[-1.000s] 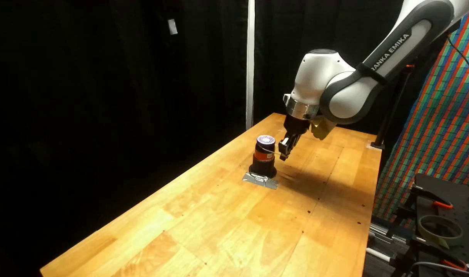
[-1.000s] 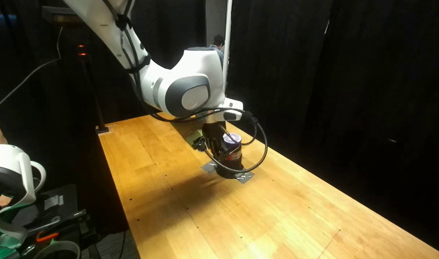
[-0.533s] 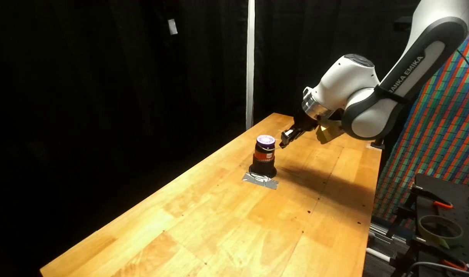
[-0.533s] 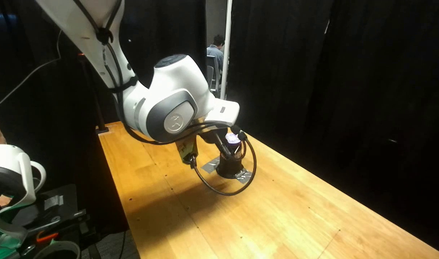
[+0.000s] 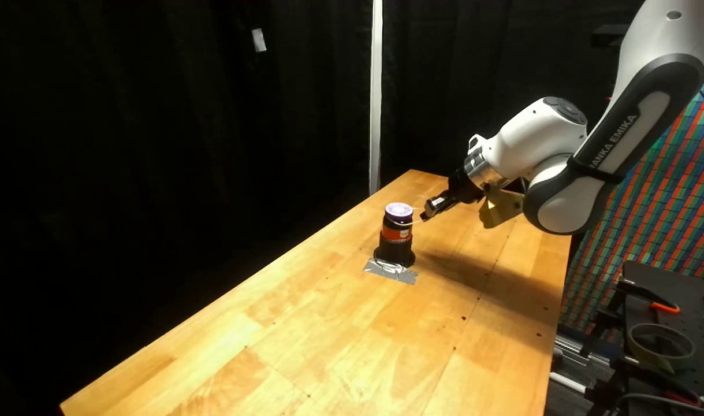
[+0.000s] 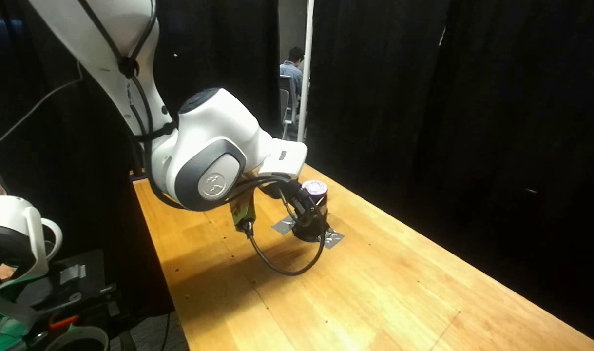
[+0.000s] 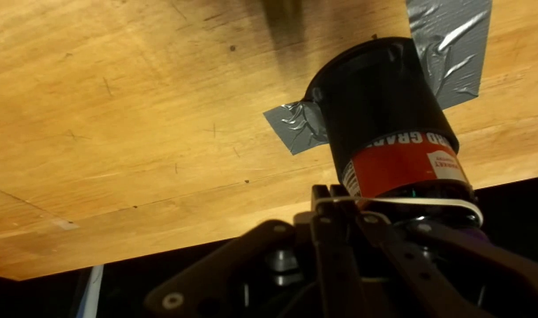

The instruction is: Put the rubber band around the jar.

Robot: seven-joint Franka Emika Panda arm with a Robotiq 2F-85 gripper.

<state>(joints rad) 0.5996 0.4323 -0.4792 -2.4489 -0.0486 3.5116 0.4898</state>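
Closed narrow, the hand (image 7: 330,191) is poised just beside the upright jar (image 5: 397,233), near its top, rubber band (image 7: 410,201) stretched between: release seems needed!

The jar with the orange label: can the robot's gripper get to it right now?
Probably yes. The gripper is close beside the jar, and all I see between them is the rubber band reaching across.

Franka Panda arm (image 5: 566,201) bent, wrist (image 5: 528,136) tilted; Robotiq end effector (image 7: 329,192) angled obliquely down, fingertips (image 7: 320,191) together.
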